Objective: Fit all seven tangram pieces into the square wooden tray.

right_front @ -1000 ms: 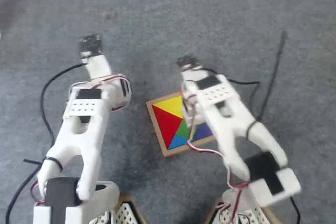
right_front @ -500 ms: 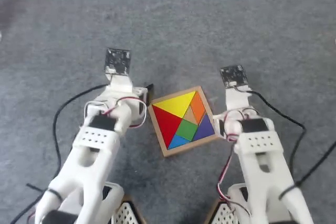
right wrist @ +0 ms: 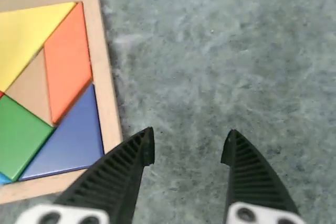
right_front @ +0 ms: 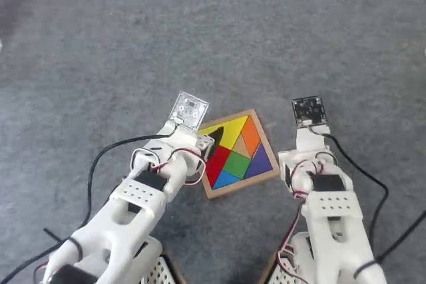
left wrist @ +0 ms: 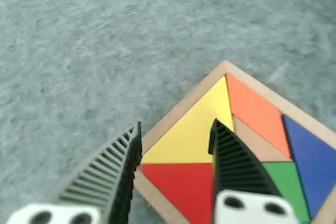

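Robotics lab bench — grey fabric mat (right_front: 299, 44), two white arms (right_front: 136, 197) (wiring (right_front: 174, 156) exposed)

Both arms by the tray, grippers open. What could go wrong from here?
1. The left gripper straddles the tray rim; closing or dropping could tilt it and pop the yellow piece out.
2. The right gripper sits over carpet beside the tray edge; a sweep might shove it.
3. The tan triangle may be a bare slot; I cannot tell.

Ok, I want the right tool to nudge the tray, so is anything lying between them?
Nothing visible does. The right tool sits open over the grey carpet beside the wooden tray, and only bare carpet shows between them. The left tool is open at the tray's opposite side, over the yellow piece.
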